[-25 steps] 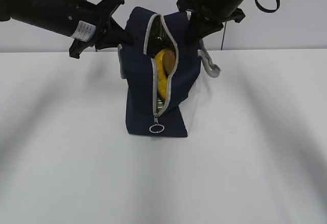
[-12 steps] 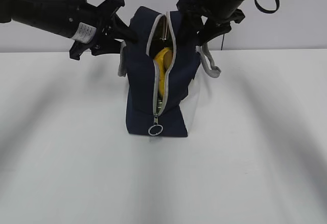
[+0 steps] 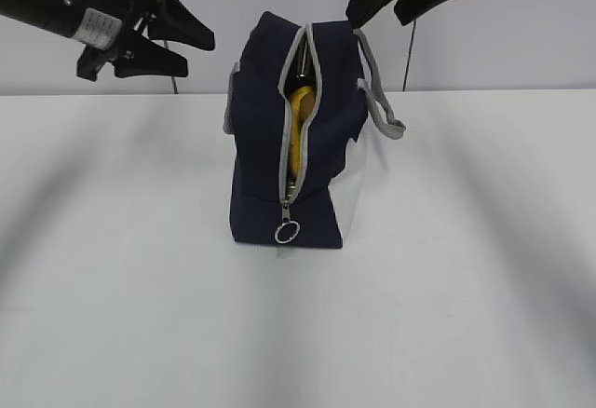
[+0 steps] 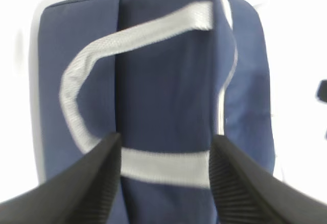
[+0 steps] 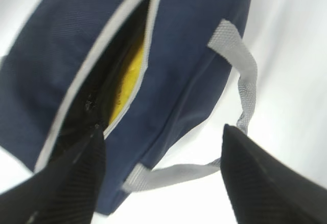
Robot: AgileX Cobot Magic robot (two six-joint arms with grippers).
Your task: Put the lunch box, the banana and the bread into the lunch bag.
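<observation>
White table (image 3: 484,268) around lunch bag (image 3: 256,147)

A plain white worktop (image 3: 447,296) fills the near and middle of the scene, smooth and matte, running to both side edges of the exterior view. Its far edge meets a pale grey-white wall (image 3: 521,45) along a straight horizontal line, and the wall is bare and evenly toned. A thin dark cable (image 3: 406,63) hangs straight down in front of the wall right of centre, reaching the far edge of the worktop. The light is soft and diffuse. Broad, blurred grey shadow bands (image 3: 65,212) slant across the worktop on the left and on the right, widening toward the near corners. The surface between them is brighter.
</observation>
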